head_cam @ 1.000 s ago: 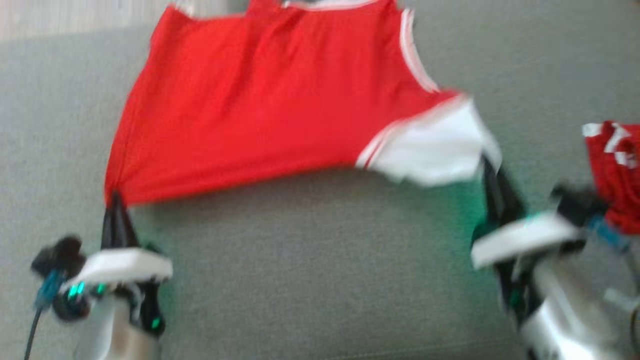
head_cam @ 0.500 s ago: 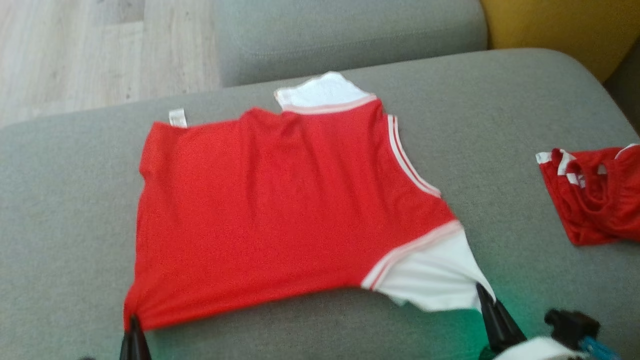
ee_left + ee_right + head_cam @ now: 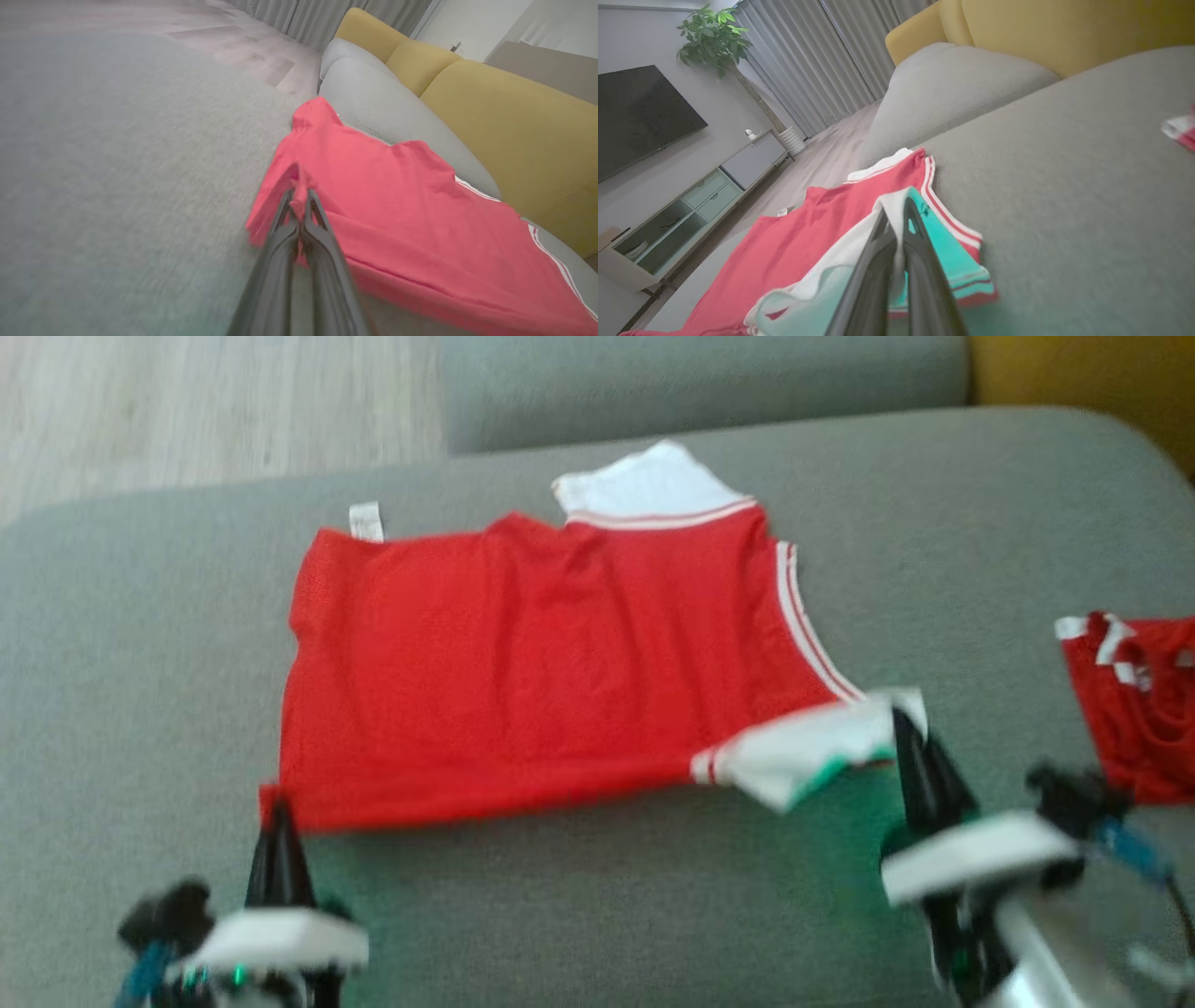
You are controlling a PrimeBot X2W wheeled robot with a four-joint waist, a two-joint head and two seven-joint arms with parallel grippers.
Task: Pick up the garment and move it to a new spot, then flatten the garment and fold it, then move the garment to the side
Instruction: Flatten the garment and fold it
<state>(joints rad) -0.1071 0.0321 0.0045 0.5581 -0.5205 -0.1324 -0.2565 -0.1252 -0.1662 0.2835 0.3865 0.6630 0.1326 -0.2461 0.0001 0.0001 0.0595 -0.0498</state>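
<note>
A red garment (image 3: 551, 663) with white sleeves and striped trim lies spread on the grey sofa seat (image 3: 597, 915). At its near left corner my left gripper (image 3: 277, 807) is shut on the red hem; the left wrist view shows the fabric (image 3: 397, 224) pinched between the fingers (image 3: 299, 200). My right gripper (image 3: 901, 719) is shut on the white sleeve (image 3: 812, 747) at the near right and lifts it off the seat. In the right wrist view the white cloth (image 3: 840, 266) drapes over the fingertips (image 3: 896, 210).
A second red and white garment (image 3: 1139, 700) lies crumpled at the right edge of the seat. Grey cushion (image 3: 700, 383) and yellow backrest (image 3: 1083, 373) bound the far side. Wooden floor (image 3: 187, 401) lies beyond the seat's far left edge.
The near edge of the garment has been lifted and carried toward the far side by both grippers, so the white sleeve now folds up. The head camera has also shifted.
</note>
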